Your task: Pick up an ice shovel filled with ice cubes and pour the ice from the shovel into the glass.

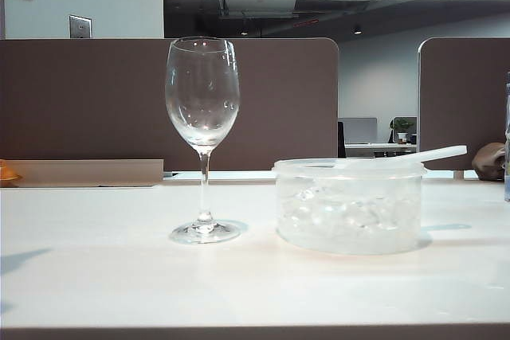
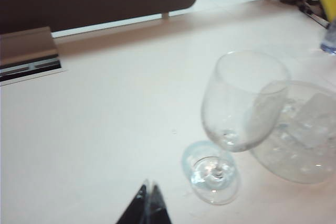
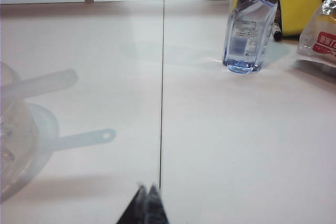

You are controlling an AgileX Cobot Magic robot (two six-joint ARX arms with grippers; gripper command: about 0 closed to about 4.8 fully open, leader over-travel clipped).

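The tall clear glass stands upright on the white table, left of centre, and looks empty. Right of it sits a round translucent tub full of ice cubes. The ice shovel lies in the tub, its thin handle poking out over the right rim. My left gripper is shut and empty, above bare table a little short of the glass and its foot. My right gripper is shut and empty too, over the table beside the tub, apart from the shovel handle.
A clear water bottle, a yellow block and a snack bag stand at the far right of the table. Brown partition panels close off the back. A cable slot lies at the back left.
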